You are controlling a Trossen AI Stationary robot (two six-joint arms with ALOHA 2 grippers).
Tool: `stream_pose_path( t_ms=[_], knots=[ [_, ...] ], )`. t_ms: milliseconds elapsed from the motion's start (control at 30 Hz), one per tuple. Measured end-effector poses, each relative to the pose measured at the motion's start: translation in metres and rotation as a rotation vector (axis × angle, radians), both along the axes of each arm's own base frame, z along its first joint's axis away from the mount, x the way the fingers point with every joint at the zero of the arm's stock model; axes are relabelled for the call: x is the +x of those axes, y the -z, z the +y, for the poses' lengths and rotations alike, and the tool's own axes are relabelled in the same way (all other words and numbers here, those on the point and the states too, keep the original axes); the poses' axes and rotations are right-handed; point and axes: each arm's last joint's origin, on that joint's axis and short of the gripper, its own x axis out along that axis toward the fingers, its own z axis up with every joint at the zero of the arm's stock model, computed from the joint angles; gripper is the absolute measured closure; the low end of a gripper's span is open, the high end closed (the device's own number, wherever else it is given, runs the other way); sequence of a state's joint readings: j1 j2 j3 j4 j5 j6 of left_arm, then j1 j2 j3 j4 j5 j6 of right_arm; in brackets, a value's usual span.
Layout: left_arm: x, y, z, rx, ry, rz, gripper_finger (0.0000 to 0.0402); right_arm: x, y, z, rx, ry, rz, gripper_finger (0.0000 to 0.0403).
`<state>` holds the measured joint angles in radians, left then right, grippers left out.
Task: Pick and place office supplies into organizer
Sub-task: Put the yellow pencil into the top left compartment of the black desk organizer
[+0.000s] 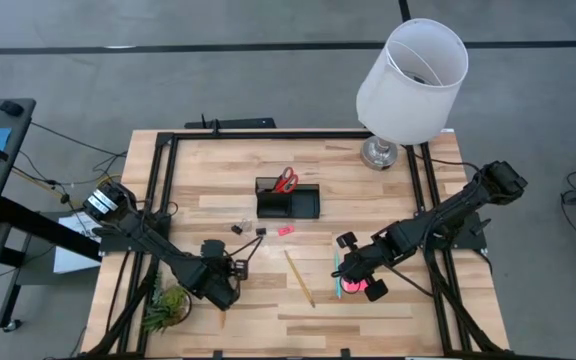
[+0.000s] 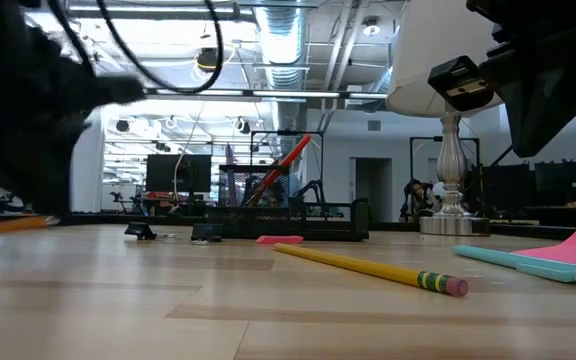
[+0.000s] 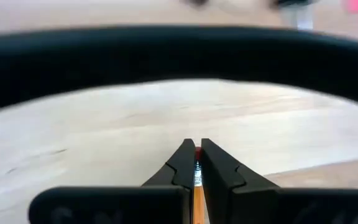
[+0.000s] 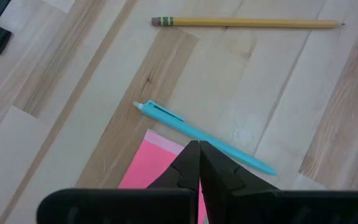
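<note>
- I see my left end effector (image 3: 196, 163) low over the worktop (image 1: 368, 310) near its front left corner, clenched on an orange pencil (image 3: 197, 193) whose eraser end shows between the fingertips.
- My right end effector (image 4: 199, 163) sits toward the front right of the worktop, pinched closed with nothing between its tips, just above the pink sticky pad (image 4: 157, 163) and the teal pen (image 4: 204, 137).
- A yellow pencil (image 1: 300, 278) lies free near the front middle, just beside the teal pen.
- The organizer (image 1: 288, 202) stands at the worktop's centre, with the red-handled scissors (image 1: 285, 181) upright in its taller compartment.
- The small pink eraser (image 1: 284, 231) and the black clips (image 1: 240, 228) lie just in front of the organizer.
- A green plant tuft (image 1: 168, 306) sits at the front left corner; a white lamp (image 1: 410, 80) stands at the back right.
</note>
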<state>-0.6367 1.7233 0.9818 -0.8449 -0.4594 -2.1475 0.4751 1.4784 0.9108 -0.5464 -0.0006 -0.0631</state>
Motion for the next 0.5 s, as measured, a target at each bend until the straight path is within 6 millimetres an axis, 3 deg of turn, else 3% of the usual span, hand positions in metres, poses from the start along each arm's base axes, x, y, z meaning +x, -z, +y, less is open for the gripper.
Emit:
stream_pose_path(
  t_ms=[267,500],
  knots=[
    [0.023,-0.026,0.013,0.156,0.096,-0.005,0.0399,0.000,0.000,0.000,0.000,0.000,0.000,0.0401],
    [0.045,-0.075,0.054,0.494,0.121,0.108,0.0399,0.000,0.000,0.000,0.000,0.000,0.001,0.0401]
  ],
)
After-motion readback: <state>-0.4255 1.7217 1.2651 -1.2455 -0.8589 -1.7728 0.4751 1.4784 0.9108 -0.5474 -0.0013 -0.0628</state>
